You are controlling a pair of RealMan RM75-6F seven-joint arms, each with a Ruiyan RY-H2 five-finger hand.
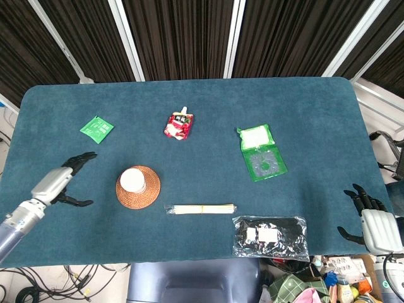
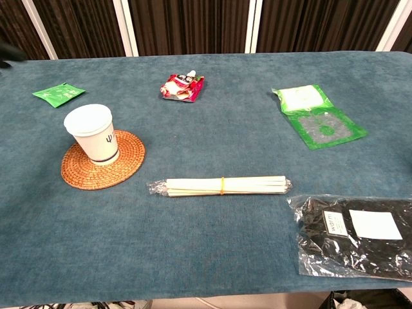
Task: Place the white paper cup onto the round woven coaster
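Observation:
The white paper cup [image 1: 133,180] [image 2: 93,133] stands upright on the round woven coaster [image 1: 147,194] [image 2: 126,165], toward its left part. My left hand [image 1: 63,180] is well to the left of the cup, apart from it, fingers spread and holding nothing. In the chest view only a dark tip shows at the top left edge. My right hand [image 1: 372,221] hangs off the table's right front corner, fingers apart, empty.
A bundle of wrapped sticks [image 1: 201,208] [image 2: 223,185] lies right of the coaster. A black packet [image 1: 270,237] sits at the front right. A green packet [image 1: 261,152], a red snack pouch [image 1: 178,125] and a small green sachet [image 1: 96,128] lie farther back.

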